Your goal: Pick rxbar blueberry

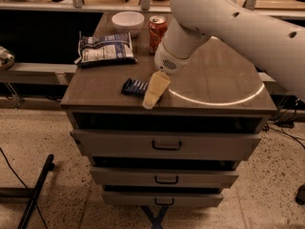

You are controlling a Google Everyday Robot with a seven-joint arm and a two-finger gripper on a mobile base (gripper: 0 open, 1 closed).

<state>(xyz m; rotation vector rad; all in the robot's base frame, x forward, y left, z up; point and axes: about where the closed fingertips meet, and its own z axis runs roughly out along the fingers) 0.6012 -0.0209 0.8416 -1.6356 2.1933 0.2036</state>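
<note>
One rxbar blueberry (135, 87) lies flat near the front edge of the bench (217, 78), left of centre. The gripper (150, 100) angles down just beside it and covers its right end; I cannot tell how the jaws stand. Behind are a chip bag (106, 48), a soda can (157, 28) and a white bowl (127, 21).

No legible text anywhere. The rxbar blueberry (135, 87) has pale marks on its wrapper, probably lettering, unreadable. The chip bag (106, 48) and soda can (157, 30) carry print that's also unreadable. The gripper (150, 99) is at the bar's right end, no markings.
</note>
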